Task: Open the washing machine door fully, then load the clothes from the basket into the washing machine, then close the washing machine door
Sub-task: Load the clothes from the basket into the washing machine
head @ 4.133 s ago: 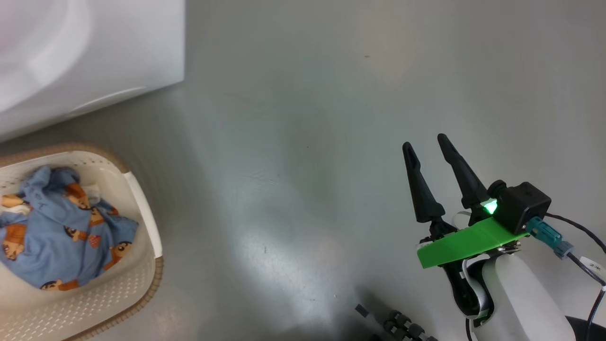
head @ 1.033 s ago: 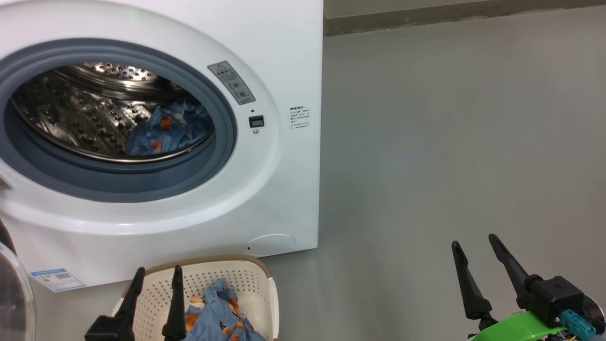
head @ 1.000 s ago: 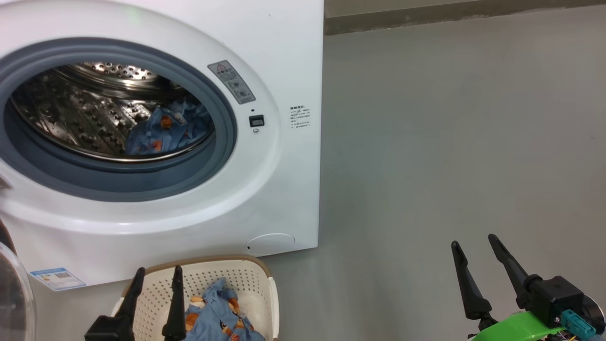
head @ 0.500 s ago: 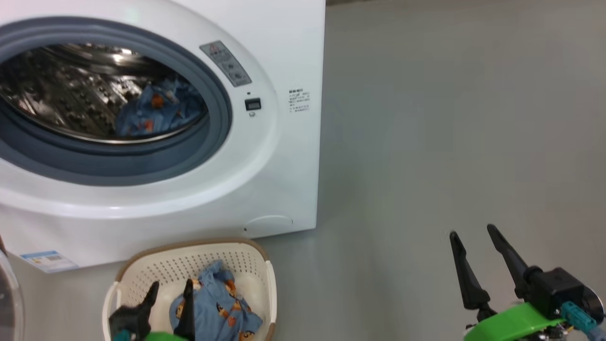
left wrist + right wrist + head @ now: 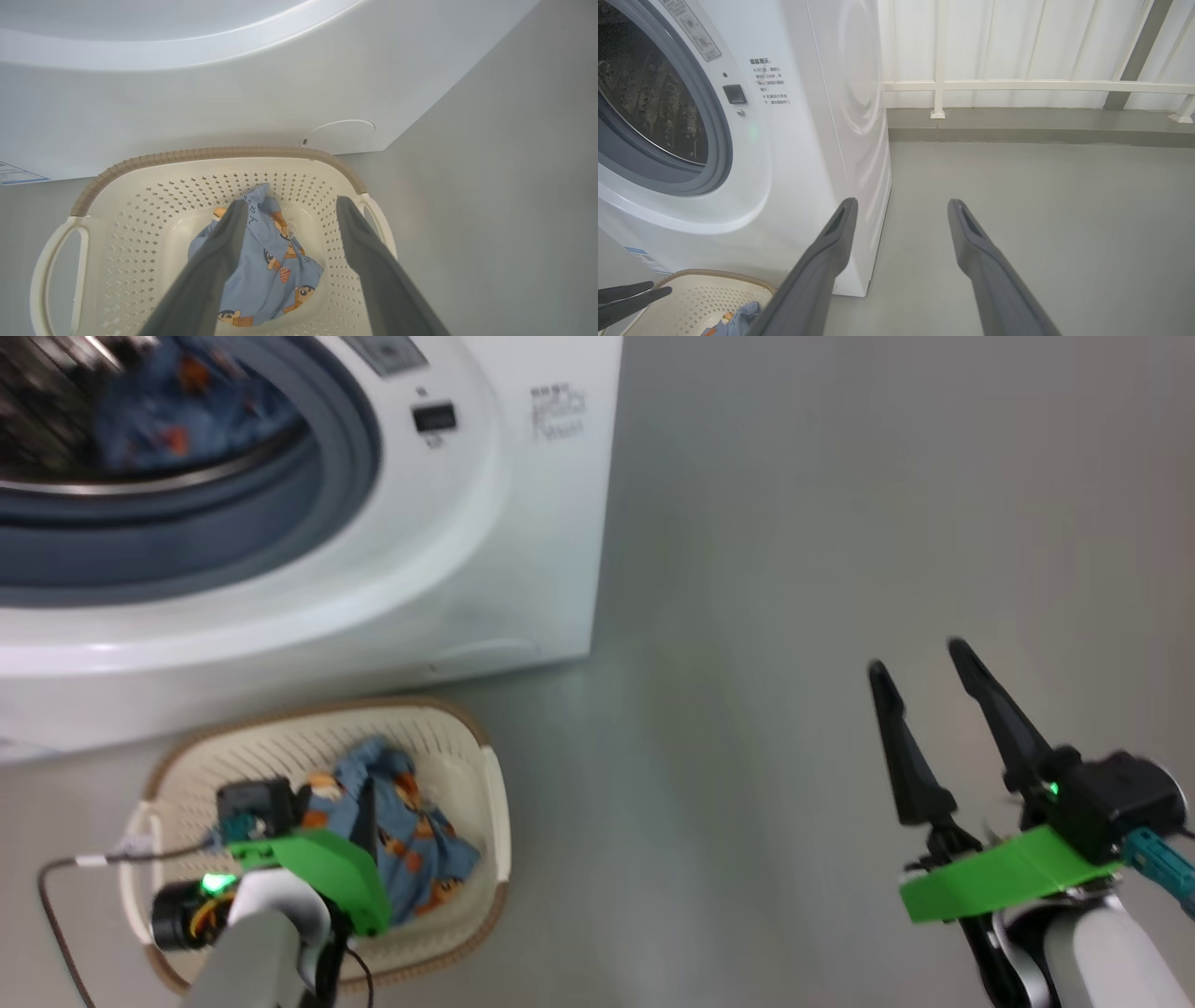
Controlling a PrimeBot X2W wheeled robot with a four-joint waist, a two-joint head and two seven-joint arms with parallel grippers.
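Observation:
The washing machine (image 5: pixel 523 551) stands at the upper left with its drum open; a blurred blue garment (image 5: pixel 177 401) lies inside. Its door is out of view. The basket (image 5: pixel 485 775) sits on the floor in front of it, holding the clothes (image 5: pixel 420 840), a blue bundle with orange figures. My left gripper (image 5: pixel 289 207) hangs open just above the basket (image 5: pixel 210 153), fingers pointing down on either side of the clothes (image 5: pixel 266 275), nothing held. My right gripper (image 5: pixel 917 658) is open and empty over bare floor at the right, well away from the basket; in the right wrist view its fingers (image 5: pixel 902 201) point past the machine (image 5: pixel 808 154).
Grey floor (image 5: pixel 794 523) stretches to the right of the machine. A white railing (image 5: pixel 1017 84) and a low kerb close off the far side. A cable (image 5: pixel 56 896) loops from my left wrist beside the basket. A round service flap (image 5: pixel 338 130) marks the machine's lower corner.
The head camera has tilted down, so the machine has slid up the picture. My left gripper has moved forward over the basket and now points down at the clothes. The right gripper stays open.

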